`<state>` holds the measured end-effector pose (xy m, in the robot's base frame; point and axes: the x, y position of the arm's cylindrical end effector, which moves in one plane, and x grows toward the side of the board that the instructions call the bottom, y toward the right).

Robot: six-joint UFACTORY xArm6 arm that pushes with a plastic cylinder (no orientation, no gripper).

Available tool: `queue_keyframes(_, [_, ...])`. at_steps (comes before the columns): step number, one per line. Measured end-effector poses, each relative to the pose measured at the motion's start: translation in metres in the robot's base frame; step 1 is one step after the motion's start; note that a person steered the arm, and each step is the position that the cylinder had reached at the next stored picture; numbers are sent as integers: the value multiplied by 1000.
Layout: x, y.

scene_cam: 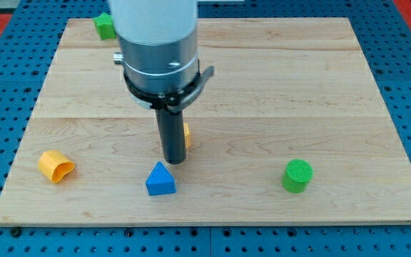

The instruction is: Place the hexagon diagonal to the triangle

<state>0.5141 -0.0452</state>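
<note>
A blue triangle block (161, 180) lies near the view's bottom, left of centre, on the wooden board (277, 93). My tip (174, 161) stands just above and right of it, a small gap apart. A small orange-yellow block (186, 134) is mostly hidden behind the rod, touching its right side; its shape cannot be made out. A green round block (297, 175) stands at the bottom right. An orange block (56, 166) lies at the bottom left.
Another green block (105, 26) sits at the board's top left edge, partly hidden by the arm's white body (155, 36). Blue perforated table surrounds the board.
</note>
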Motion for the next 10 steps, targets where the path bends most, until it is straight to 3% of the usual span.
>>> queue_keyframes(2, [-29, 43])
queue_keyframes(4, [-79, 23])
queue_keyframes(7, [-33, -115])
queue_keyframes(8, [-54, -74])
queue_keyframes(10, [-19, -144])
